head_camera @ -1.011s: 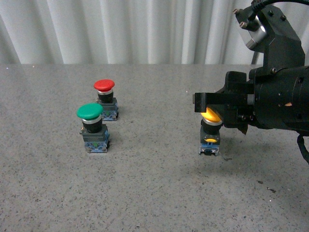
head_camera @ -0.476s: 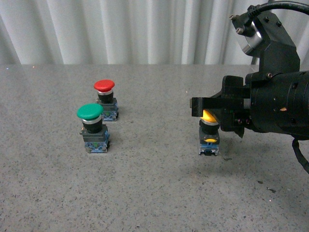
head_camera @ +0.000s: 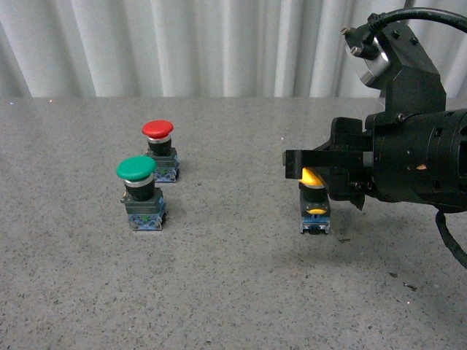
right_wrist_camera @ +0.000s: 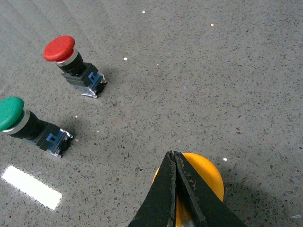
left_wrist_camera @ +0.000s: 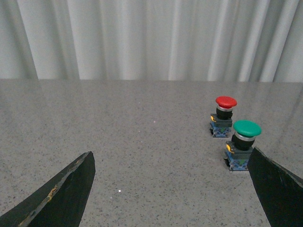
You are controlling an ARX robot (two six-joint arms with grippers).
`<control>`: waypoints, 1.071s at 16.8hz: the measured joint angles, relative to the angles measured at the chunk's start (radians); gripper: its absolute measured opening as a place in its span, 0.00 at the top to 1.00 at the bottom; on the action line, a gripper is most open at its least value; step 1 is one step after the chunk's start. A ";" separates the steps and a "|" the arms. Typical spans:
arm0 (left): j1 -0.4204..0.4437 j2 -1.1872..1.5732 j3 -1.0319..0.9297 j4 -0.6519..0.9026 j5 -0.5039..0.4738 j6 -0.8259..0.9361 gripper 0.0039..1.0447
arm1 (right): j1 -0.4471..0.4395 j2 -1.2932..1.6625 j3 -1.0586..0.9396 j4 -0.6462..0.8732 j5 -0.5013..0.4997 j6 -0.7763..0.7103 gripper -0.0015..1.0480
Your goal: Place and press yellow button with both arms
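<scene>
Right gripper (head_camera: 293,159) had its matte black jaws pinched together over the glossy yellow button (head_camera: 312,177); left gripper (left_wrist_camera: 173,184) hung spread wide above speckled stone

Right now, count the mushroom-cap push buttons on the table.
3. The red-capped button stands furthest back on the left, the green-capped button just before it, the yellow-capped button to the right under the right gripper.

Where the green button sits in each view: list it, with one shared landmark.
Front view: green button left of centre, nearer the camera than the red one.
Left wrist view: green button far right.
Right wrist view: green button at the left edge.
Shared landmark: the red button beside it.
</scene>
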State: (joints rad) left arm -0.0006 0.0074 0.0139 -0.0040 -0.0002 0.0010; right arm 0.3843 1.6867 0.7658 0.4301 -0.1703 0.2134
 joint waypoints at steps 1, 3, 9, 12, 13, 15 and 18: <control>0.000 0.000 0.000 0.000 0.000 0.000 0.06 | -0.003 -0.003 -0.003 0.013 -0.003 0.006 0.98; 0.000 0.000 0.000 0.000 0.000 0.000 0.06 | -0.006 -0.019 -0.009 0.021 0.002 0.015 0.98; 0.000 0.000 0.000 0.000 0.000 0.000 0.06 | -0.005 -0.256 -0.019 0.139 0.063 0.105 0.98; 0.000 0.000 0.000 0.000 0.000 0.000 0.06 | -0.005 -0.408 -0.055 0.071 0.061 0.144 0.98; 0.000 0.000 0.000 0.000 0.000 0.000 0.06 | -0.006 -0.459 -0.087 0.056 0.061 0.161 0.98; 0.000 0.000 0.000 0.000 0.000 0.000 0.06 | -0.040 -0.602 -0.160 0.010 0.058 0.192 0.98; 0.000 0.000 0.000 0.000 0.000 0.000 0.06 | -0.032 -0.830 -0.278 -0.088 0.342 0.048 0.98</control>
State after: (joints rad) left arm -0.0006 0.0074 0.0139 -0.0040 0.0002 0.0010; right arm 0.3519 0.8566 0.4881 0.3424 0.1719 0.2611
